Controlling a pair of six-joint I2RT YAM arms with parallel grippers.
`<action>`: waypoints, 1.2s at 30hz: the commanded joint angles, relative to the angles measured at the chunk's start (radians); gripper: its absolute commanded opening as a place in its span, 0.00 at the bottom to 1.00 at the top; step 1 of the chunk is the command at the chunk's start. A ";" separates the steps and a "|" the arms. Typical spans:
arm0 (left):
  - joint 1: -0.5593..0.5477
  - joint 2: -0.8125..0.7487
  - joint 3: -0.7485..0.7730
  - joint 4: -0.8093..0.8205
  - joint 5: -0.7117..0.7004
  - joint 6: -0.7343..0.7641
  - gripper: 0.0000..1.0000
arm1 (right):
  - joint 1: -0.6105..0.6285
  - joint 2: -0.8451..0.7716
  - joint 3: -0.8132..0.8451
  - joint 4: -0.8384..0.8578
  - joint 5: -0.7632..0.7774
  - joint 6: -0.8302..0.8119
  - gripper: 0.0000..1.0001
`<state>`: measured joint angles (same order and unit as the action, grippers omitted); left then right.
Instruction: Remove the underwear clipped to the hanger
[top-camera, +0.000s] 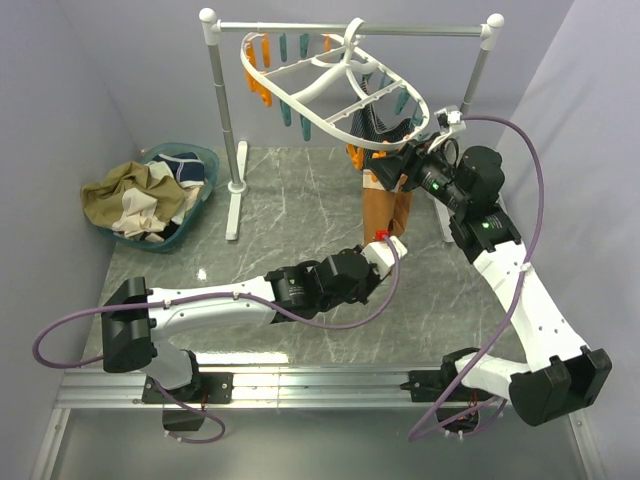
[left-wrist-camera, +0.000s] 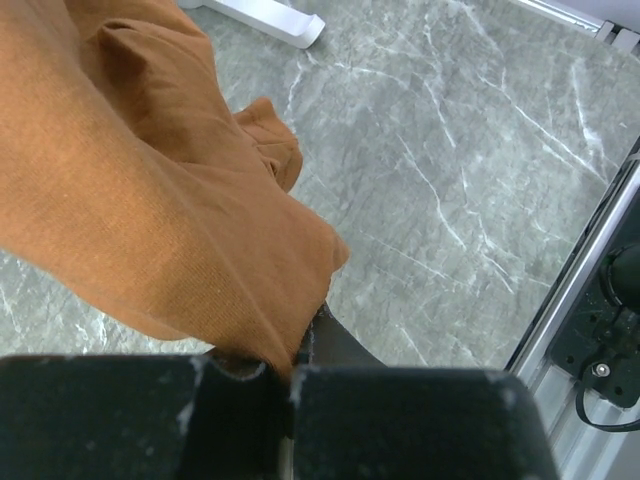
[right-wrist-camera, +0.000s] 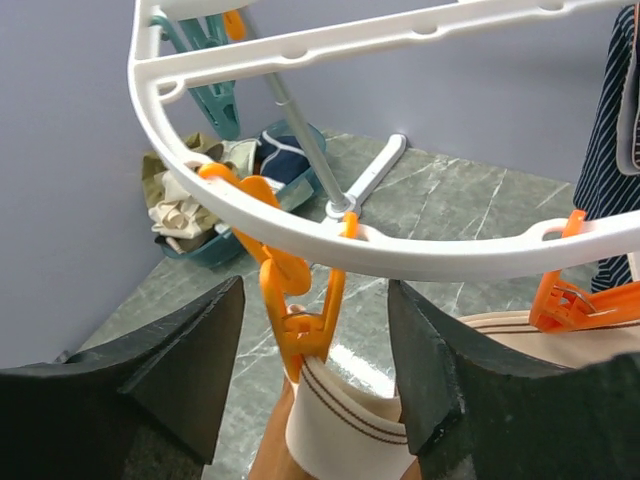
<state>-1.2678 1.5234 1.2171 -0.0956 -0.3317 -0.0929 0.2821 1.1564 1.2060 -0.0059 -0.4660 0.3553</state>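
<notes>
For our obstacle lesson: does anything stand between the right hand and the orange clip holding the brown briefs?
Nothing visible does. The open right hand has a finger on each side of the orange clip, which pinches the briefs at the waistband. The hanger rim runs above the clip, not between. The left hand is shut on the briefs.

No readable text, label, brand, number or sign in any of three views. Nothing legible on underwear (left-wrist-camera: 150, 200), hanger (right-wrist-camera: 400, 262) or surface (top-camera: 300, 200).
</notes>
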 joint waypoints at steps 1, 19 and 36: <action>-0.015 0.004 0.055 0.008 -0.003 0.013 0.00 | 0.008 0.005 0.038 0.030 0.032 0.005 0.65; -0.019 -0.012 0.038 0.013 -0.069 0.022 0.00 | 0.009 0.003 0.049 0.027 0.029 0.044 0.58; -0.008 -0.221 -0.119 -0.070 -0.220 -0.048 0.00 | -0.060 -0.198 0.046 -0.147 0.116 -0.028 0.84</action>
<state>-1.2778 1.3640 1.1149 -0.1455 -0.4969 -0.1116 0.2390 0.9730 1.2121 -0.1040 -0.4179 0.3710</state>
